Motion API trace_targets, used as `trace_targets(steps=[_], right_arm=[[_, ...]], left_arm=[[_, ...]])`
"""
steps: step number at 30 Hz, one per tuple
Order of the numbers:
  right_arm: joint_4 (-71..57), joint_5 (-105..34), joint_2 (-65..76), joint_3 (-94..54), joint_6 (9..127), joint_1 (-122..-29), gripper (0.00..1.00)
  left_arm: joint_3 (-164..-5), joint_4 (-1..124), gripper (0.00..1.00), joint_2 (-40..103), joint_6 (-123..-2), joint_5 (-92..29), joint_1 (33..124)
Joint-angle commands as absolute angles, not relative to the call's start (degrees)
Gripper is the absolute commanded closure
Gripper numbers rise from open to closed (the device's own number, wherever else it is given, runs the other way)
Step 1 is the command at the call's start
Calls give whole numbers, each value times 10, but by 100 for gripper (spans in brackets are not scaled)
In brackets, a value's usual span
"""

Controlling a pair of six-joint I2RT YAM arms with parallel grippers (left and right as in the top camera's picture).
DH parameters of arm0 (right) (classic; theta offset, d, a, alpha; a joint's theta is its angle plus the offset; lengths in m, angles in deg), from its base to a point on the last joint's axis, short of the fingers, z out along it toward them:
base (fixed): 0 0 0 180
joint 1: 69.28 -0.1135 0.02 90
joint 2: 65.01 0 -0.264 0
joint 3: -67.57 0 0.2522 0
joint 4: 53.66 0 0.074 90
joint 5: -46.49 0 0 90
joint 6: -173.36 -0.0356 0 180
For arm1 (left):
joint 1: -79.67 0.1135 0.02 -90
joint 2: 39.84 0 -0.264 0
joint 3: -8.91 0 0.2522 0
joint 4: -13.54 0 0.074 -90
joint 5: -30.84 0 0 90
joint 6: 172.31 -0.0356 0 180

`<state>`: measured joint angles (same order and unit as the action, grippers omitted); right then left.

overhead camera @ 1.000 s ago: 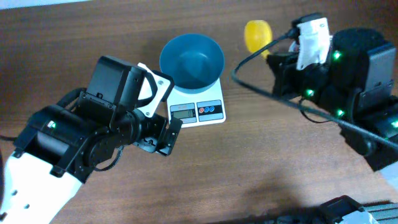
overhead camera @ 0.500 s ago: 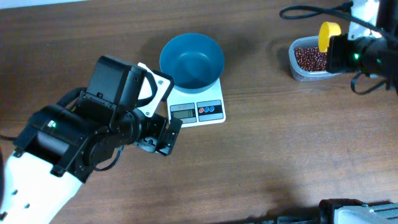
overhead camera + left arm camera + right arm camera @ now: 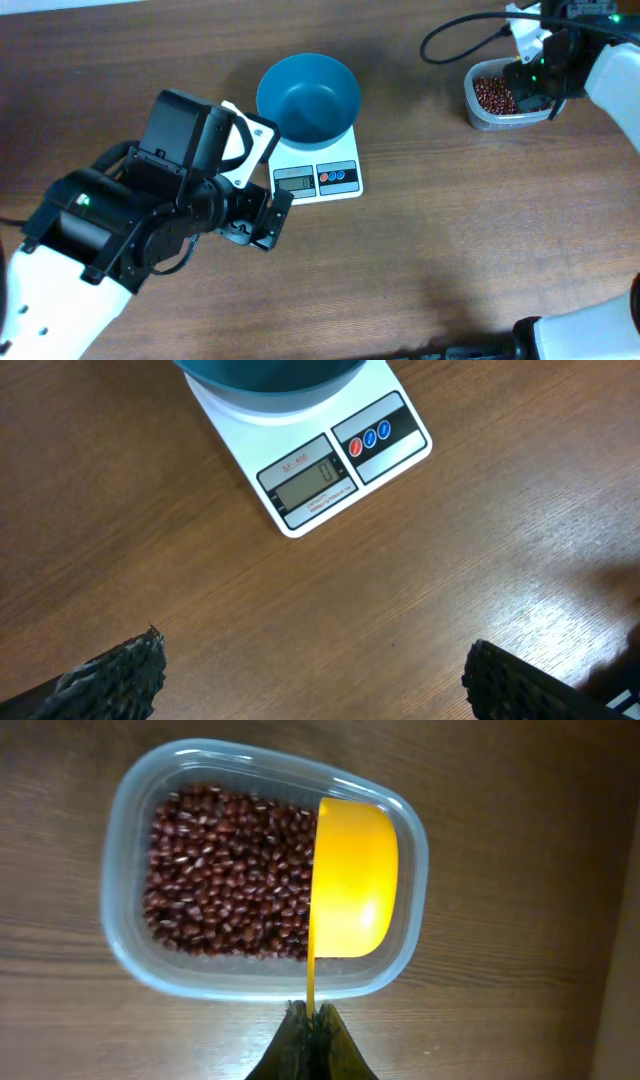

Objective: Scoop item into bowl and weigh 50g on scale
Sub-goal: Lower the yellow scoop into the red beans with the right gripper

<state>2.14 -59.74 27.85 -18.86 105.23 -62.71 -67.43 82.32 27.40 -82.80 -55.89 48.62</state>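
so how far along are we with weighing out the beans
Done: the teal bowl sits on the scale, looking empty. In hand: the right gripper is shut on the handle of the yellow scoop, which is over the beans in the clear tub. To do: scooping, tipping into the bowl, reaching the target weight.

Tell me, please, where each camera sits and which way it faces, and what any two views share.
Overhead: above the table, facing down at bowl, scale, tub; left arm and right arm show.
Left wrist: faces down at the scale; open left gripper frames the bottom corners.
Right wrist: faces down at beans and yellow scoop; shut right gripper holds its handle.
Shared: overhead and left wrist both show scale and bowl.
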Motion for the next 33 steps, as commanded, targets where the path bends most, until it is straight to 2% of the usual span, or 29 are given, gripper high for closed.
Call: trace_targets(steps=[1, 15, 19, 26, 29, 33], right_arm=[[9, -625, 289, -200, 1059, -624, 96], [1, -689, 326, -199, 1058, -624, 96], [2, -636, 329, -191, 1054, -624, 96], [0, -637, 329, -187, 1050, -620, 96], [-3, -636, 329, -187, 1045, -590, 96], [3, -530, 329, -186, 1024, -566, 96]], left_arm=[[-684, 823, 1, 276, -841, -550, 487], [-684, 823, 1, 276, -841, -550, 487], [-684, 823, 1, 276, -841, -550, 487], [-684, 823, 1, 276, -841, -550, 487], [-684, 823, 1, 276, -841, -550, 487], [-684, 823, 1, 276, -841, -550, 487]])
